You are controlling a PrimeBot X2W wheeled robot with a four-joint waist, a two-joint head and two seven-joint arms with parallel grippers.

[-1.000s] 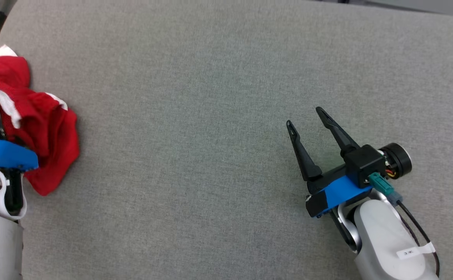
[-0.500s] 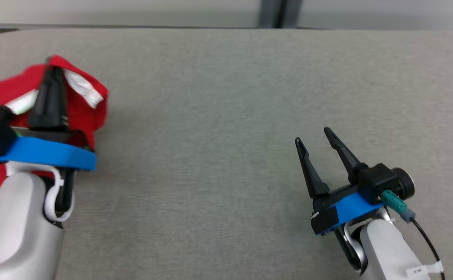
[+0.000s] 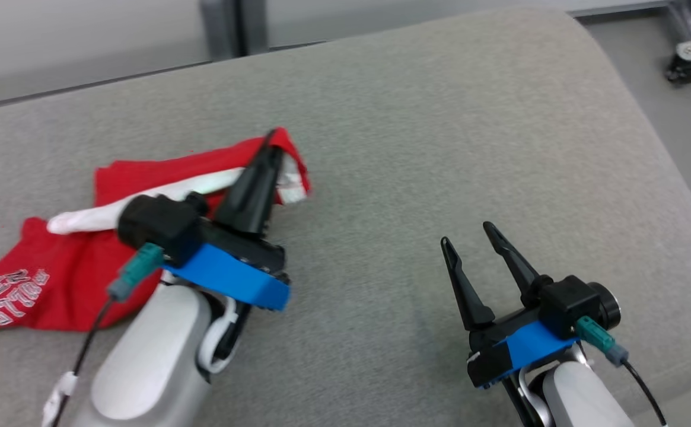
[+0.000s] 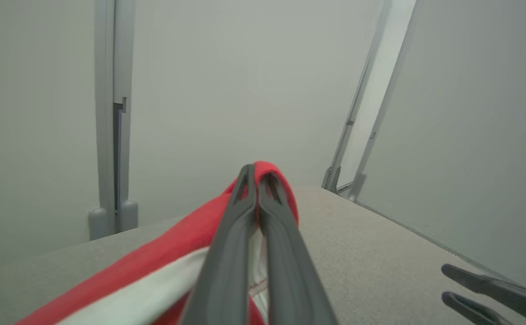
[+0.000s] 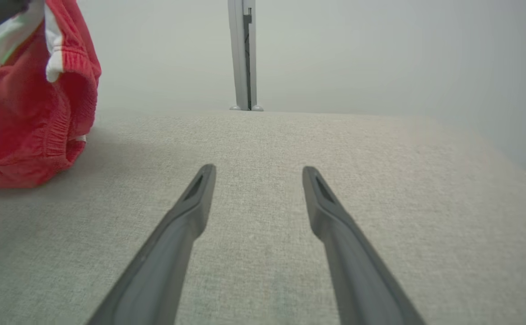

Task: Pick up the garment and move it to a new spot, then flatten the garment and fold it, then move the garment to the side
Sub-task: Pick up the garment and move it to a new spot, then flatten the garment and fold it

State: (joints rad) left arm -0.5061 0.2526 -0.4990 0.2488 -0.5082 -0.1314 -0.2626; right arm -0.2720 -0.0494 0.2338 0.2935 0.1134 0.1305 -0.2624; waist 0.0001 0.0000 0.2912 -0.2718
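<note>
Dragged inward by my left end effector [image 3: 270, 143], clamped on its hem, the garment [image 3: 54, 279] trails leftward along the bench [image 3: 440, 118], my right end effector [image 3: 465, 233] waiting spread apart nearby.

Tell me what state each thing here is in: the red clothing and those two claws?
red garment: rumpled, one edge pinched up, the rest lying on the grey surface.
left gripper: shut on the garment's edge.
right gripper: open, empty, apart from the garment.
</note>
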